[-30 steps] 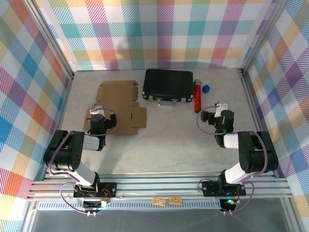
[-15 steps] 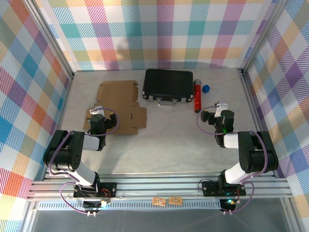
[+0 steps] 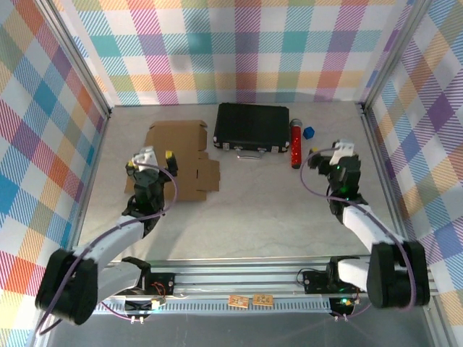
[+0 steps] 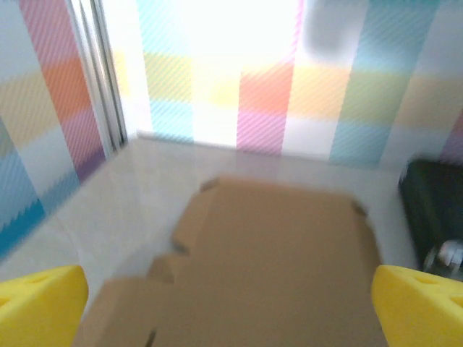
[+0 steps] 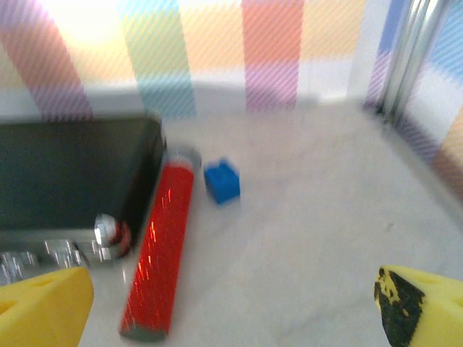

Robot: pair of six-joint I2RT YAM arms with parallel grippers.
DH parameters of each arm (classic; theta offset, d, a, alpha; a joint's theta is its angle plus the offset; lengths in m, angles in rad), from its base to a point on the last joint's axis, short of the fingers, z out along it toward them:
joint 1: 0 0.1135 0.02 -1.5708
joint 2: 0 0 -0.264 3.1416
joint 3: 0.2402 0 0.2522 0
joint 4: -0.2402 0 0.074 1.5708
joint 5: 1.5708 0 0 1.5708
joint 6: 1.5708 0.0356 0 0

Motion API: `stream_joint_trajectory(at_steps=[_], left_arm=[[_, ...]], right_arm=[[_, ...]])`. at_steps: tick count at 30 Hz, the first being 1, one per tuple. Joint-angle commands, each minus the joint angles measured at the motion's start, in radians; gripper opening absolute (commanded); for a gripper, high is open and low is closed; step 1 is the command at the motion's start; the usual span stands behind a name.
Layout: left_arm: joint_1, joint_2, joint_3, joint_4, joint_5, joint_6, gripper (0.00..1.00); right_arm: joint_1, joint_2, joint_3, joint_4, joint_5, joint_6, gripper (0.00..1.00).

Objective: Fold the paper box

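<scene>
Top external: box [image 3: 188, 144] lies flat and unfolded, left of the case [image 3: 251, 129]. Your left gripper [image 3: 150, 159] hangs over its near-left edge, spread and empty, with the sheet running ahead of it. Right gripper [image 3: 325, 154], also spread, is well apart. Left is nearer.

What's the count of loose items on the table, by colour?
Brown: 1, paper box
Black: 1, hard case
Red: 1, tube
Blue: 1, block
Total: 4
</scene>
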Motion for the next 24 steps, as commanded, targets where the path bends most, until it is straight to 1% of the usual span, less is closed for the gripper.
stream_joint_trajectory(at_steps=[1, 2, 3, 4, 5, 6, 7, 9, 10, 11, 12, 14, 16, 19, 21, 24], left_arm=[[-0.063, -0.074, 0.266, -0.431, -0.287, -0.219, 1.00], [-0.057, -0.069, 0.390, -0.689, -0.314, -0.439, 1.00], [-0.041, -0.051, 0.550, -1.072, -0.300, -0.746, 1.00], [-0.028, -0.022, 0.686, -1.387, -0.293, -1.020, 1.00], [-0.018, -0.007, 0.735, -1.488, -0.263, -1.089, 1.00], [0.009, -0.010, 0.743, -1.444, -0.152, -1.008, 1.00], [0.045, -0.022, 0.734, -1.387, -0.023, -0.952, 1.00], [0.060, -0.053, 0.713, -1.361, 0.113, -0.967, 0.98], [0.060, -0.073, 0.687, -1.335, 0.200, -0.967, 0.97], [0.060, -0.085, 0.670, -1.332, 0.254, -0.968, 0.96], [0.060, -0.093, 0.660, -1.363, 0.301, -0.987, 0.96], [0.058, -0.101, 0.629, -1.434, 0.373, -1.007, 0.98], [0.057, -0.121, 0.557, -1.491, 0.421, -1.037, 0.98], [0.060, -0.157, 0.420, -1.501, 0.488, -1.107, 0.95], [0.065, -0.173, 0.354, -1.484, 0.517, -1.164, 0.93], [0.107, -0.180, 0.280, -1.421, 0.561, -1.243, 0.86]], right_arm=[[0.017, -0.106, 0.297, -0.271, 0.092, 0.100, 0.99], [0.017, -0.100, 0.394, -0.385, 0.135, 0.194, 0.99], [0.017, -0.080, 0.497, -0.534, 0.191, 0.334, 0.99], [0.013, -0.047, 0.634, -0.798, 0.238, 0.567, 0.99], [0.012, -0.029, 0.712, -0.980, 0.244, 0.695, 0.99], [0.013, -0.022, 0.764, -1.131, 0.239, 0.804, 0.99], [0.012, -0.038, 0.735, -1.087, 0.195, 0.806, 0.99], [0.015, -0.095, 0.654, -0.902, 0.041, 0.697, 0.98], [0.021, -0.116, 0.628, -0.866, 0.005, 0.690, 0.98], [0.025, -0.126, 0.619, -0.874, 0.001, 0.698, 0.98], [0.030, -0.128, 0.621, -0.904, -0.006, 0.697, 0.99], [0.047, -0.122, 0.634, -0.970, -0.020, 0.627, 0.99], [0.099, -0.135, 0.620, -1.034, 0.022, 0.557, 0.99], [0.235, -0.205, 0.535, -1.044, 0.101, 0.460, 1.00], [0.330, -0.243, 0.489, -1.061, 0.113, 0.424, 0.94], [0.480, -0.288, 0.426, -1.088, 0.149, 0.436, 0.90]])
